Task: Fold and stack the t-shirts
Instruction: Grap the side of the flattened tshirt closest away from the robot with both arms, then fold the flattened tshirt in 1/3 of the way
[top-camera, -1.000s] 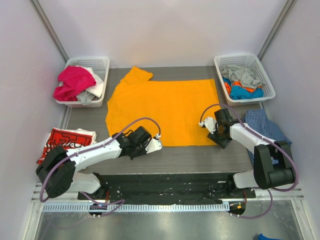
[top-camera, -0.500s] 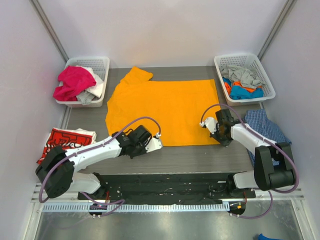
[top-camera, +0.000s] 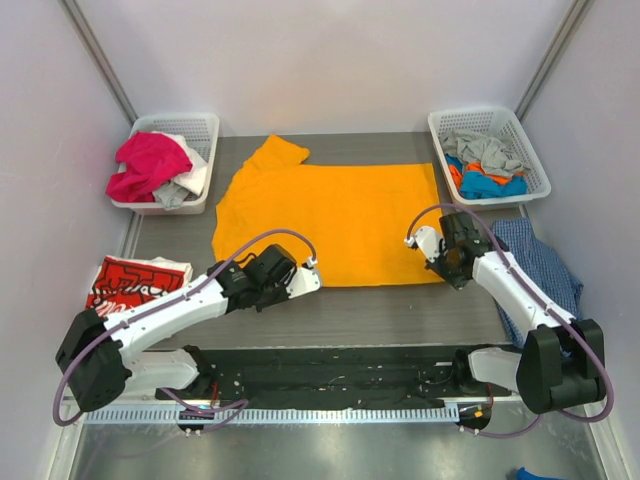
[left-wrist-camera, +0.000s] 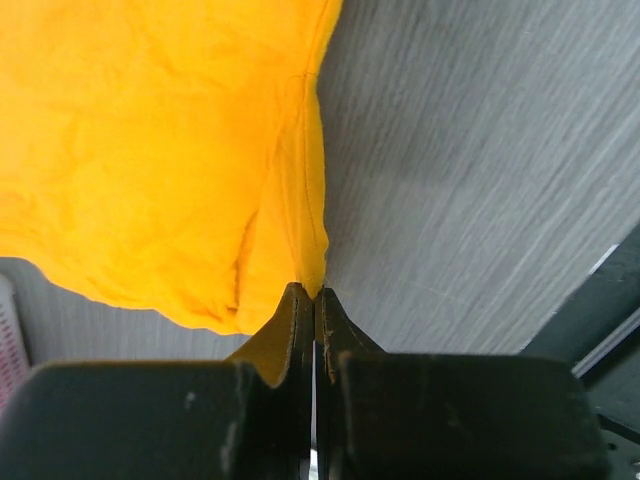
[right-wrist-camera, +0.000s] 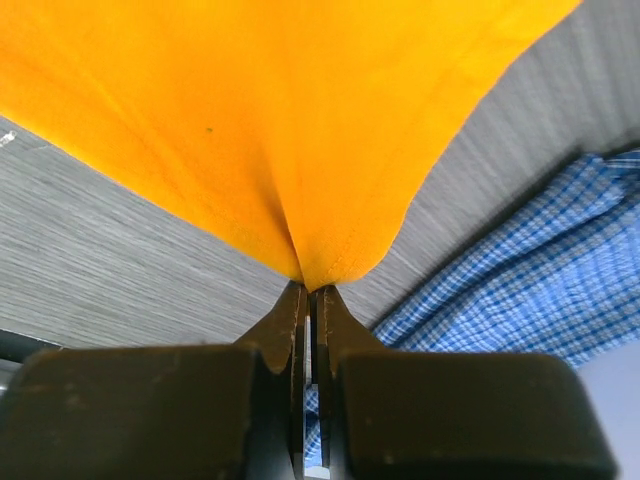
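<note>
Plain bright orange-yellow cloth t-shirt (top-camera: 330, 220) lies spread flat in the middle of the dark grey wood-grain table (top-camera: 400, 312), its near edge at both arms.

Left gripper (left-wrist-camera: 314, 296): jaws pinched tight on that near edge, cloth puckered into the tips.

Right gripper (right-wrist-camera: 308, 290): jaws likewise clamped on the near right corner, fabric tenting away from the tips.

Judgement: this is the fold step. Lift both grips together and level, with the edge taut between them. Carry it toward the far edge. Uneven height would skew the fold.
</note>
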